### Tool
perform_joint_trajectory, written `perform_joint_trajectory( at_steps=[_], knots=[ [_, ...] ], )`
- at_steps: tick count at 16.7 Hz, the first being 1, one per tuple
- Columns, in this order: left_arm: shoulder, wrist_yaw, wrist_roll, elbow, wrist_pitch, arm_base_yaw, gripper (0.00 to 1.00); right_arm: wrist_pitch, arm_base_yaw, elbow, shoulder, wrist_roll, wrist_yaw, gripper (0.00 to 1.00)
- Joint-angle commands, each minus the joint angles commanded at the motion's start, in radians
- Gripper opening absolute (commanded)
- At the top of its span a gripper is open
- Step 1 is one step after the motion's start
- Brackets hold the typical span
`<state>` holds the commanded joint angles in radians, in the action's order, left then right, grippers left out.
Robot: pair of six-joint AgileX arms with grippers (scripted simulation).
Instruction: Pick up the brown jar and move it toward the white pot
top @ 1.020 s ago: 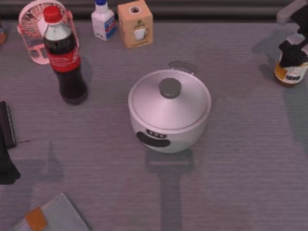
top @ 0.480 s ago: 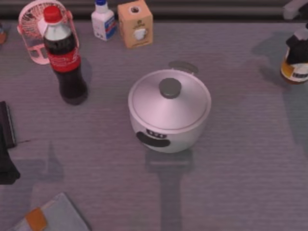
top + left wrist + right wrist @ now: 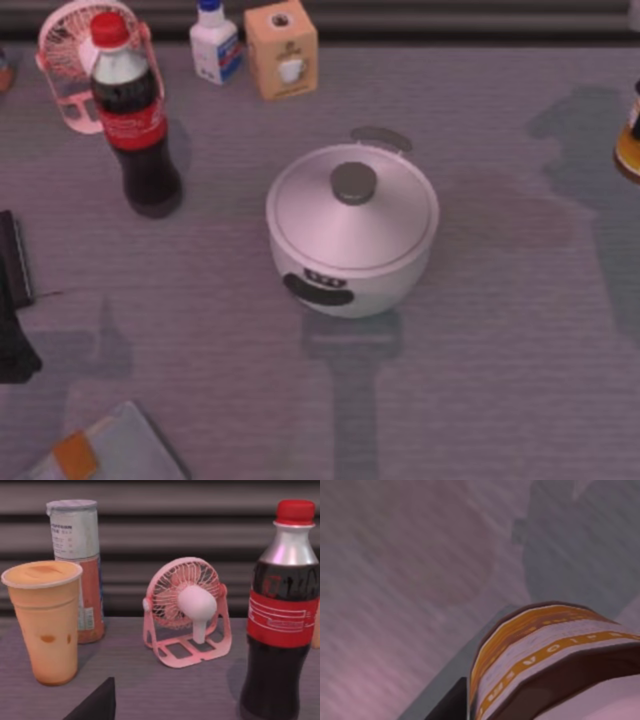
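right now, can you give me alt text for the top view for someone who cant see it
A large white pot with a domed lid sits mid-table, while the brown jar is only a sliver at the right edge. A cola bottle, pink fan, small white bottle and tan box stand along the far left side.

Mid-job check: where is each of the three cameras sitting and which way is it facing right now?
Top view: above the table, looking down on the large round white pot; the small brown jar with yellow label sits cut off at the right edge; a dark part of the left arm shows at the left edge.
Left wrist view: low, facing the pink desk fan, with a dark piece of the arm at the bottom.
Right wrist view: close against the jar's label, table beyond.
Shared: the red-capped cola bottle, top and left wrist.
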<state>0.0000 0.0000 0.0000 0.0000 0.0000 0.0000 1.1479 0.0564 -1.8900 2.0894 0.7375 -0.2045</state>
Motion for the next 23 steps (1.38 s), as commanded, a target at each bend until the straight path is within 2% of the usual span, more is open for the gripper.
perform_joint_trajectory(
  at_steps=[6,9,12,20,23],
  knots=[
    [0.0,0.0,0.0,0.0,0.0,0.0,1.0,0.0,0.001,0.006,-0.006,-0.004,0.0,0.0],
    [0.0,0.0,0.0,0.0,0.0,0.0,1.0,-0.024,-0.028,0.031,-0.015,-0.068,0.021,0.0],
    [0.0,0.0,0.0,0.0,0.0,0.0,1.0,-0.071,-0.085,0.089,-0.03,-0.228,0.067,0.0],
    [0.0,0.0,0.0,0.0,0.0,0.0,1.0,-0.256,-0.292,0.32,-0.107,-0.861,0.237,0.0],
    [0.0,0.0,0.0,0.0,0.0,0.0,1.0,-0.31,-0.35,0.386,-0.135,-1.003,0.282,0.0]
  ],
)
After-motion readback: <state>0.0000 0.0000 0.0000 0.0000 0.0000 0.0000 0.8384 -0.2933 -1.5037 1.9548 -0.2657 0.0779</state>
